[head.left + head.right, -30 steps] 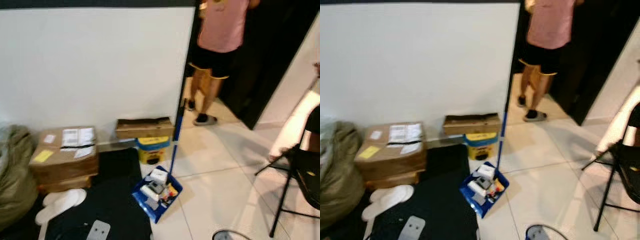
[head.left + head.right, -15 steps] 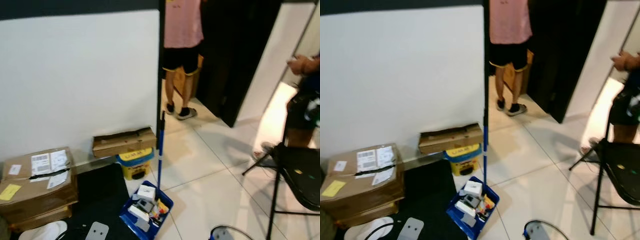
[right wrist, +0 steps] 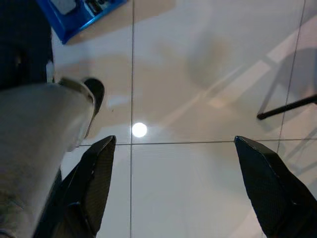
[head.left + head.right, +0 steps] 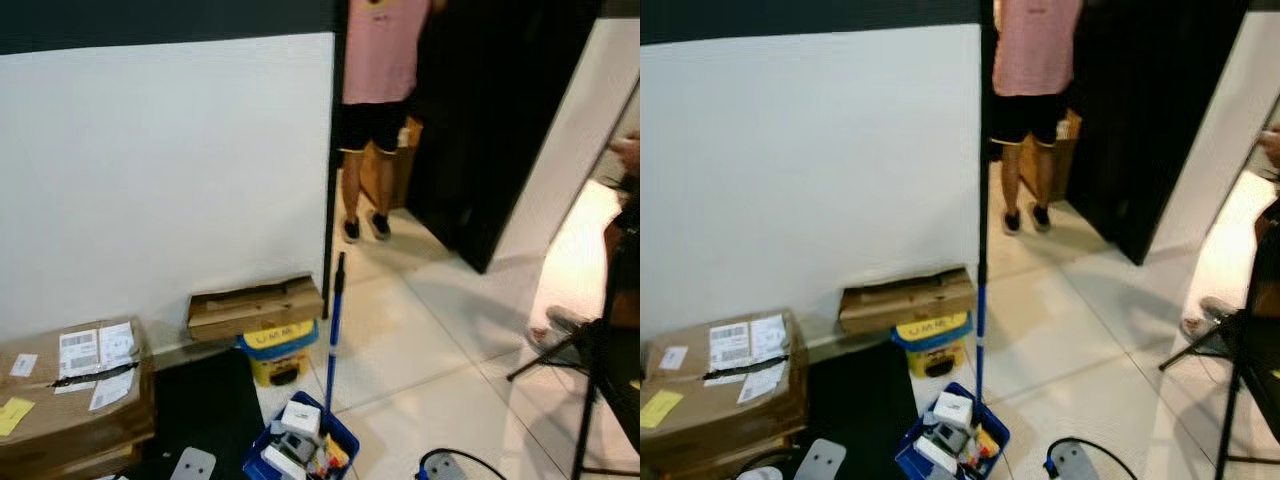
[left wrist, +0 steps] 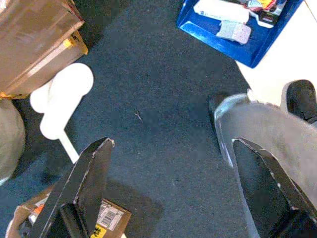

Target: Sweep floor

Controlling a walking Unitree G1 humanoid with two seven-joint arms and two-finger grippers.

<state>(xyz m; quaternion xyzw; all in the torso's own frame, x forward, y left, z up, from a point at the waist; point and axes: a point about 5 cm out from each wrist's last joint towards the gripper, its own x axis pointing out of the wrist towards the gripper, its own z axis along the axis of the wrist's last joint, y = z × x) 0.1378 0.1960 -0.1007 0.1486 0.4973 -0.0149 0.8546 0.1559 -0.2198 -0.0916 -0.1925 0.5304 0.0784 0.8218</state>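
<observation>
Blue dustpan (image 4: 300, 450) full of bits parked at the edge of the dark mat (image 4: 205, 410) — nobody's holding it.

Its long blue handle (image 4: 333, 330) stands upright by the white wall's (image 4: 160, 170) corner, with a yellow tub (image 4: 275, 350) and cardboard boxes (image 4: 75, 385) just behind. Left gripper (image 5: 168, 178) hangs over the mat with fingers wide apart, right gripper (image 3: 171, 173) over the pale tile floor (image 3: 198, 74) — also spread, gripping nothing. A person in a pink shirt (image 4: 378, 100) stands in the doorway, and a folding chair (image 4: 610, 390) sits off to the right.
</observation>
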